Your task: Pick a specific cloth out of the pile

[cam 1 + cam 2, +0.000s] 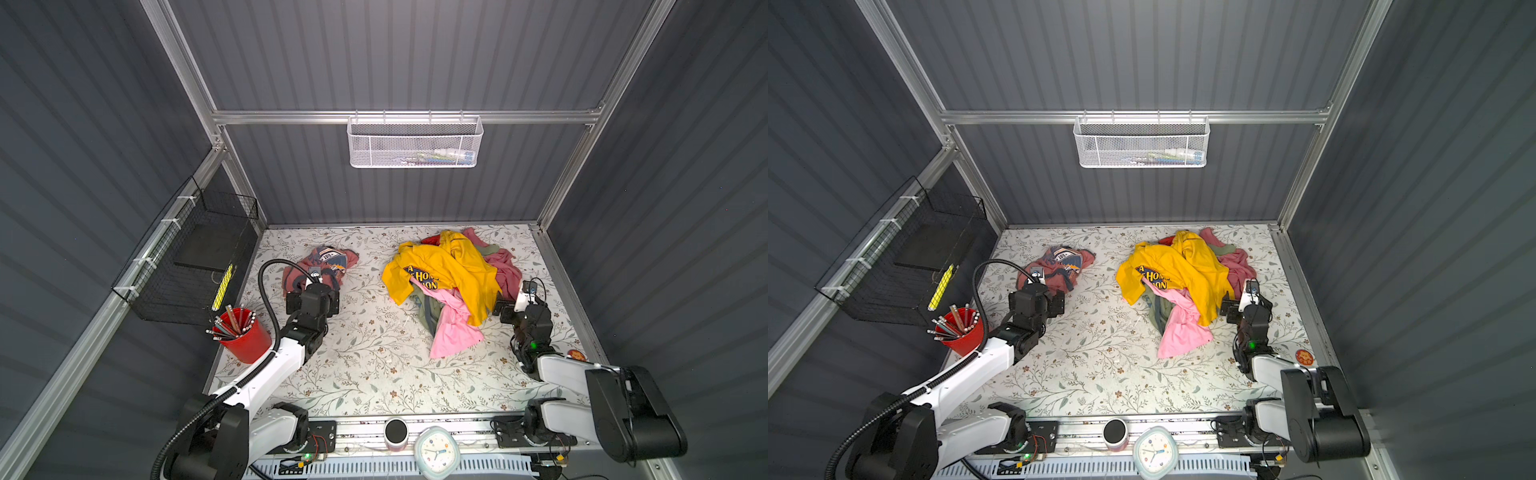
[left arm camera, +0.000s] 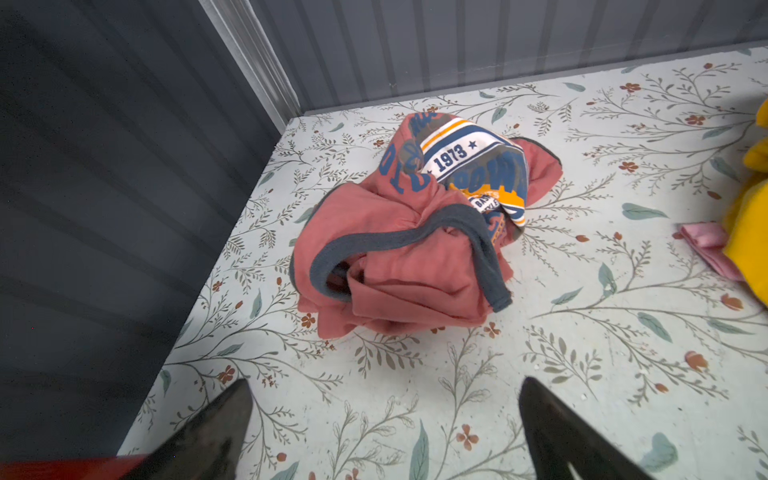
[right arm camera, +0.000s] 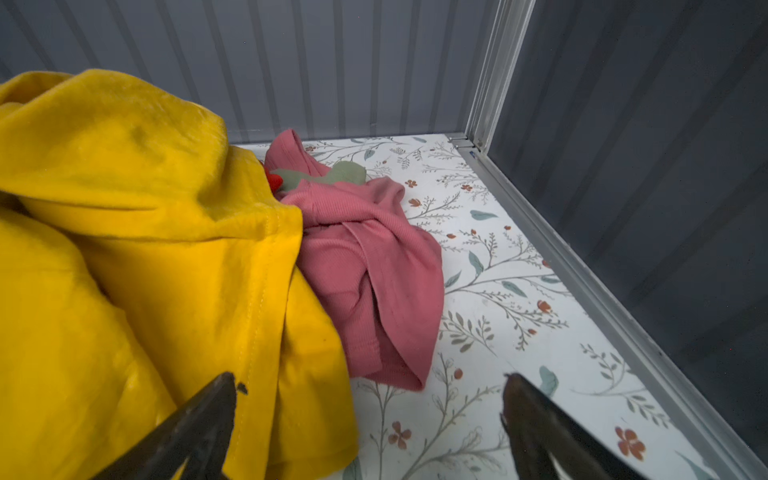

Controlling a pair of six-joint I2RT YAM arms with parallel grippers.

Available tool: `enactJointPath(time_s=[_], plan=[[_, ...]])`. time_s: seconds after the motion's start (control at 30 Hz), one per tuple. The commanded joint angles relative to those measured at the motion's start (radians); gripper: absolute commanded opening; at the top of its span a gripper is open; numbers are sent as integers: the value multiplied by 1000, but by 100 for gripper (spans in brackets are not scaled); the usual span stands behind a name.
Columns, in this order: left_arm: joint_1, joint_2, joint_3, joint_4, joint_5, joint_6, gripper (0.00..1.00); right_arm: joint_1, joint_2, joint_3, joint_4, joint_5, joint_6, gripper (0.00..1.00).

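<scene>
The cloth (image 1: 320, 266) (image 1: 1059, 266), a salmon-red T-shirt with navy collar trim and a "1973" print, lies crumpled on its own at the table's back left, apart from the pile. The left wrist view shows the cloth (image 2: 399, 249) just beyond my open left gripper (image 2: 385, 384) (image 1: 313, 291), which holds nothing. The pile (image 1: 449, 274) (image 1: 1183, 274) sits at the back right, a yellow T-shirt over pink, olive and red pieces. My right gripper (image 3: 369, 376) (image 1: 513, 301) stands open at the pile's right edge, one finger over the yellow hem (image 3: 266, 332).
A red cup of pencils (image 1: 243, 336) stands by the left arm, under a black wire basket (image 1: 195, 266) on the left wall. A white mesh basket (image 1: 415, 141) hangs on the back wall. A clock (image 1: 436, 451) and a dark cylinder (image 1: 395, 432) sit at the front rail.
</scene>
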Motion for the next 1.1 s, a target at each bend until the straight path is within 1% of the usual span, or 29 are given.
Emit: enactJointPath(time_s=[0.0, 0.03, 0.07, 0.17, 0.2, 0.23, 0.27, 0.3, 0.33, 0.4, 0.43, 0.47, 0.5, 0.57, 0.6, 0.67, 0.77, 0.83, 0.87, 0.97, 1.03, 1.07], plan=[[-1, -28, -33, 66, -75, -11, 100, -7, 84, 32, 167, -25, -46, 99], [-2, -33, -44, 74, -91, -13, 100, -9, 110, 29, 204, -19, -49, 99], [-2, -38, -56, 85, -111, -15, 100, -17, 100, 25, 192, -24, -36, 99], [0, -50, -95, 131, -161, -22, 100, -44, 106, 16, 193, -95, -18, 99], [-2, -55, -111, 151, -170, -21, 100, -50, 132, 13, 217, -117, -22, 99], [0, -59, -126, 173, -179, -20, 100, -50, 172, 16, 278, -130, -33, 99], [1, -62, -143, 195, -188, -21, 100, -50, 167, 25, 235, -118, -26, 99], [0, -62, -154, 212, -195, -18, 100, -53, 135, 42, 158, -124, -21, 99], [0, -58, -168, 236, -197, -4, 100, -61, 124, 55, 118, -145, -15, 99], [4, -38, -189, 289, -202, 23, 100, -73, 159, 72, 150, -156, -7, 99], [7, -22, -200, 322, -199, 32, 100, -80, 151, 89, 95, -161, 0, 99], [14, -4, -212, 361, -187, 38, 100, -93, 136, 108, 33, -186, 10, 99], [20, 12, -221, 403, -170, 42, 100, -104, 137, 119, 18, -204, 17, 99], [41, 62, -245, 514, -114, 51, 100, -119, 153, 119, 44, -224, 29, 99], [54, 91, -251, 570, -95, 54, 100, -119, 146, 122, 24, -224, 30, 99], [81, 180, -252, 685, -82, 49, 100, -121, 149, 123, 33, -227, 29, 99], [98, 323, -224, 816, -71, 76, 100, -122, 146, 124, 25, -228, 30, 99], [107, 393, -213, 885, 26, 123, 100, -122, 149, 122, 32, -230, 30, 99], [112, 427, -206, 909, 62, 123, 100, -122, 147, 123, 27, -231, 30, 99], [136, 507, -200, 953, 131, 114, 100, -125, 148, 124, 27, -234, 32, 99], [164, 568, -227, 1055, 183, 100, 100, -127, 150, 126, 26, -236, 34, 99], [174, 599, -233, 1127, 199, 113, 100, -129, 149, 127, 23, -240, 36, 99]])
